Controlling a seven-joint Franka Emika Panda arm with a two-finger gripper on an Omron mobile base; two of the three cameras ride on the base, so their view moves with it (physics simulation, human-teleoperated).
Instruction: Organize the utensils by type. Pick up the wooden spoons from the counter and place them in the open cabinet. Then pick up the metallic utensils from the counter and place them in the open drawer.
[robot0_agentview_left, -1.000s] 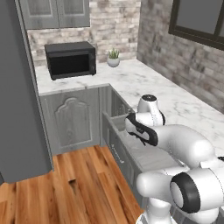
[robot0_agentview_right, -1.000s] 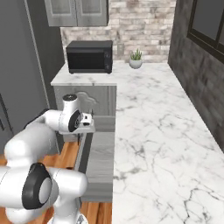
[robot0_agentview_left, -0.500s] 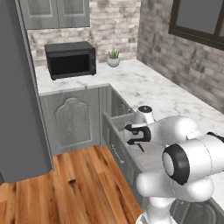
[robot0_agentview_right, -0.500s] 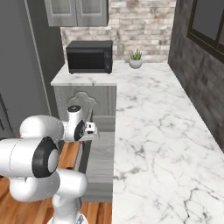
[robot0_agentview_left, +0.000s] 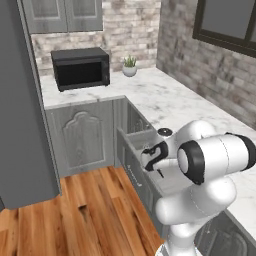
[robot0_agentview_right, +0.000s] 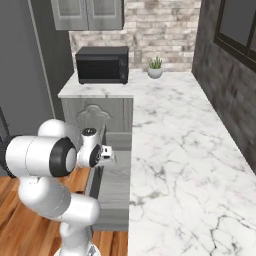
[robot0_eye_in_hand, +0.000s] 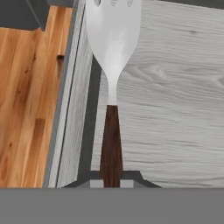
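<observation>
My gripper (robot0_eye_in_hand: 111, 181) is shut on the dark brown handle of the metallic fork (robot0_eye_in_hand: 113, 43), whose silver head points away from the hand. Under the fork lies the pale grey wood-grain floor of the open drawer (robot0_eye_in_hand: 175, 109). In the left base view my gripper (robot0_agentview_left: 152, 161) hangs over the drawer (robot0_agentview_left: 131, 167), which juts out below the white marble counter (robot0_agentview_left: 170, 100). The right base view shows the gripper (robot0_agentview_right: 107, 154) above the same drawer (robot0_agentview_right: 116, 180), beside the counter (robot0_agentview_right: 175, 140). The wooden spoons are out of view.
A black microwave (robot0_agentview_left: 81, 67) and a small potted plant (robot0_agentview_left: 129, 65) stand at the counter's far end, under grey wall cabinets (robot0_agentview_right: 87, 12). A tall grey unit (robot0_agentview_left: 20, 125) rises at the left. Wooden floor (robot0_eye_in_hand: 30, 87) lies beside the drawer front.
The hand has sunk a little over the drawer with the fork still in it. The arm's upper links have folded up higher.
</observation>
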